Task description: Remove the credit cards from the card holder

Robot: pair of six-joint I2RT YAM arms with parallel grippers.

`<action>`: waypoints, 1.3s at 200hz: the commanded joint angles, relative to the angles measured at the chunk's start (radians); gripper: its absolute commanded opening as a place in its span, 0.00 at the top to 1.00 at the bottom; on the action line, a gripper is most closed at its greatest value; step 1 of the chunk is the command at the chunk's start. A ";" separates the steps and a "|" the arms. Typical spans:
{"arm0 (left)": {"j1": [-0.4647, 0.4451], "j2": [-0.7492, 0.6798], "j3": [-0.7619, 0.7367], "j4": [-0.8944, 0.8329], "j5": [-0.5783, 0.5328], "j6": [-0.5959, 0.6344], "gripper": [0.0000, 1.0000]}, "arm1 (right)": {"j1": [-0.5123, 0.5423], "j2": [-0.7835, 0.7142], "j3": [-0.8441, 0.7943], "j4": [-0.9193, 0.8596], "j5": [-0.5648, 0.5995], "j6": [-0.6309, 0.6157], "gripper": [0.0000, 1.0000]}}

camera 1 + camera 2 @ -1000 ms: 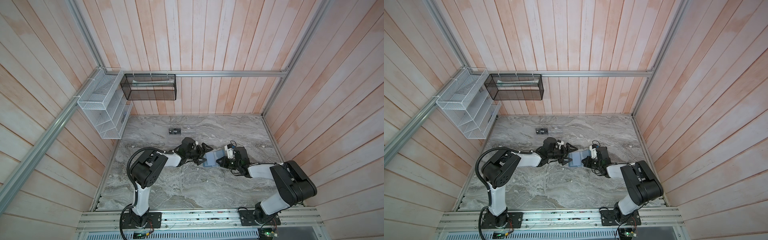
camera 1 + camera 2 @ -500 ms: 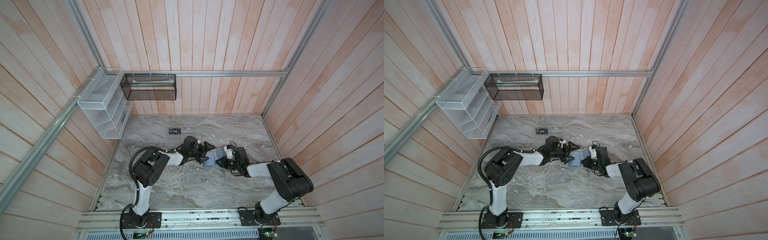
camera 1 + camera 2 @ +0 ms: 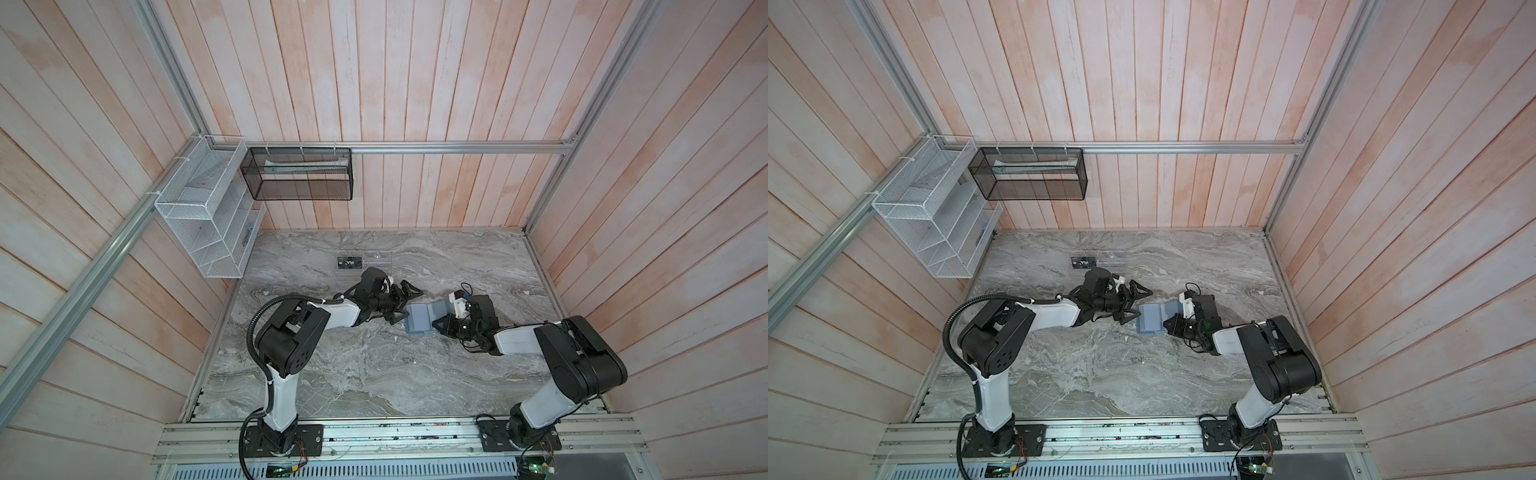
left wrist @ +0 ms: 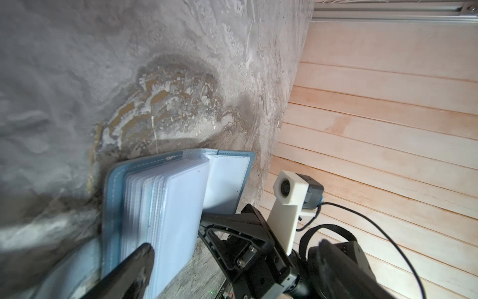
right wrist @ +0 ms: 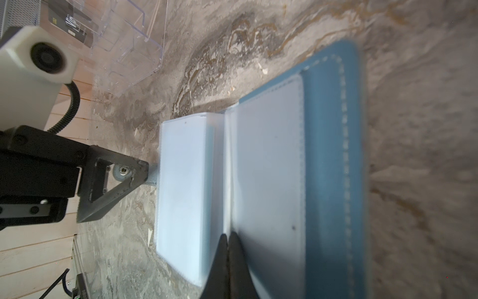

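**Bench** point(image 3: 353, 374): grey marbled slab. Both arms reach in from its near edge, at 6 o'clock in both top views.

**Card holder** point(image 3: 420, 319): slate-blue with pale stitching. It lies open just to the 3 o'clock side of the bench centre.
- The spine runs roughly 12 to 6 o'clock.
- The opened span, its long axis, runs 9 to 3 o'clock.
- The 9 o'clock half lies flat under a stack of frosted sleeves point(image 4: 176, 207).
- The 3 o'clock cover stands tilted up off the slab.
- The sleeves are cloudy, so their contents cannot be determined.

**Left hand** point(image 3: 412, 305): at 9 o'clock of the card holder, jaws spread wide, gripping nothing. One finger point(image 5: 111, 204) lies at the snap tab point(image 5: 152, 178) on the holder's 9 o'clock edge. Whether it touches cannot be told.

**Right hand** point(image 3: 435, 324): at 4 o'clock of the card holder, closed tight. Its fingertips point(image 5: 236, 259) are pressed together and set into the fold between the sleeve stack and the raised cover. Whether a sleeve edge is nipped between them cannot be told. Lettering on the hand's body is too small to read.

**Clear acrylic rack** point(image 3: 376, 261): at 11 o'clock of the card holder, well apart from it, toward the far wall. It carries a black card point(image 3: 351, 262) lettered "Vip".

**Walls:** a white wire basket point(image 3: 199, 216) hangs on the 9 o'clock wall. A black mesh basket point(image 3: 299, 174) hangs on the far wall at 12 o'clock.
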 commanded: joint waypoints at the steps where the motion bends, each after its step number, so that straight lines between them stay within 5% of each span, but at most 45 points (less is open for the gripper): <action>1: -0.017 0.013 0.018 -0.021 0.008 0.032 0.00 | -0.004 0.010 -0.018 0.013 -0.007 0.003 1.00; 260: -0.072 0.113 0.095 0.020 0.014 -0.021 0.00 | -0.022 0.007 -0.036 0.048 -0.038 0.009 1.00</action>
